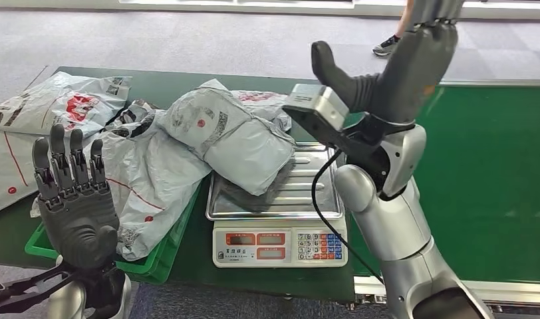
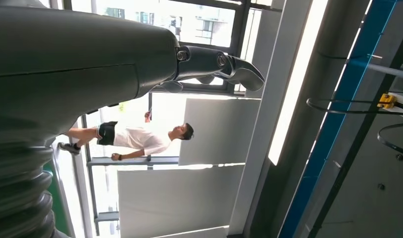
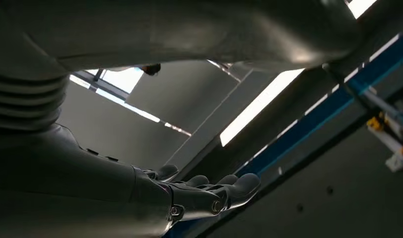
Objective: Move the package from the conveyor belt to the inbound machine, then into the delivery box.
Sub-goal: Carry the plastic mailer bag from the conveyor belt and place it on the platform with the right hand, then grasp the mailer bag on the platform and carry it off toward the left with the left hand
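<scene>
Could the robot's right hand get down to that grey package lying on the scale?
Probably yes: the right hand is raised, open and holding nothing, and the grey package on the scale lies uncovered, with nothing between them.

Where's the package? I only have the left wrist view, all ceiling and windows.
Observer: In the head view, the grey plastic-wrapped package lies on the steel tray of the white electronic scale.
Operator: Either hand on it?
Observer: No. The left hand is raised near the green plastic crate, fingers apart, holding nothing.
Operator: Right hand?
Observer: The right hand is raised high, to the right of the scale, and holds nothing either.
</scene>
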